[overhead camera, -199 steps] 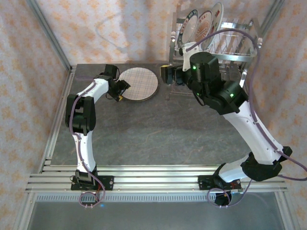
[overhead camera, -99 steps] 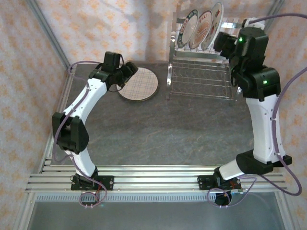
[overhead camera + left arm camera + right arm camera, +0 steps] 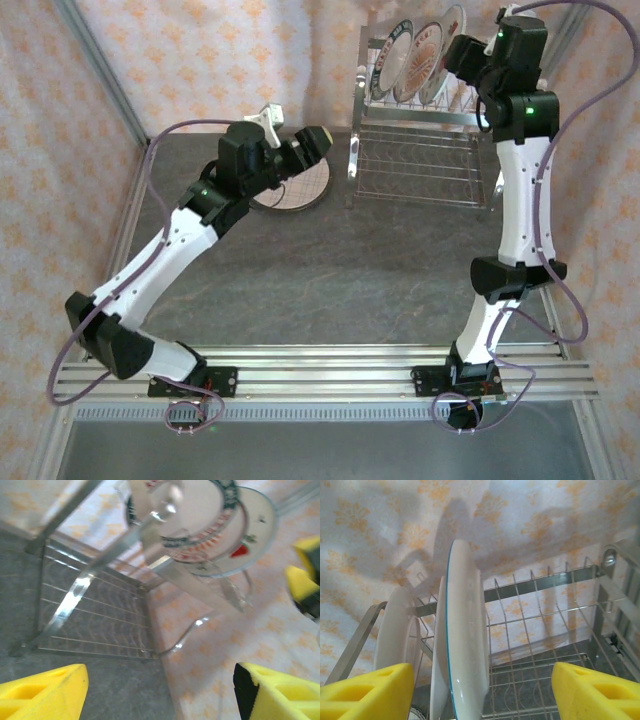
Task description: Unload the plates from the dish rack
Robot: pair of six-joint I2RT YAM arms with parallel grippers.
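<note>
Top view: grey stone-look table (image 3: 330, 290) walled by orange-patterned cloth (image 3: 180, 60). Dish rack (image 3: 430, 117) upper right, plates (image 3: 410, 60) upright in it; plaid plate (image 3: 305, 192) flat, centre-left.
Left wrist: left claw (image 3: 160, 692) apart, empty.
Right wrist: right claw (image 3: 482, 692) apart, either side of an upright plate (image 3: 465, 630), not touching it.

Pale walls (image 3: 180, 60) with orange floral print enclose a dark grey table (image 3: 330, 290).
</note>
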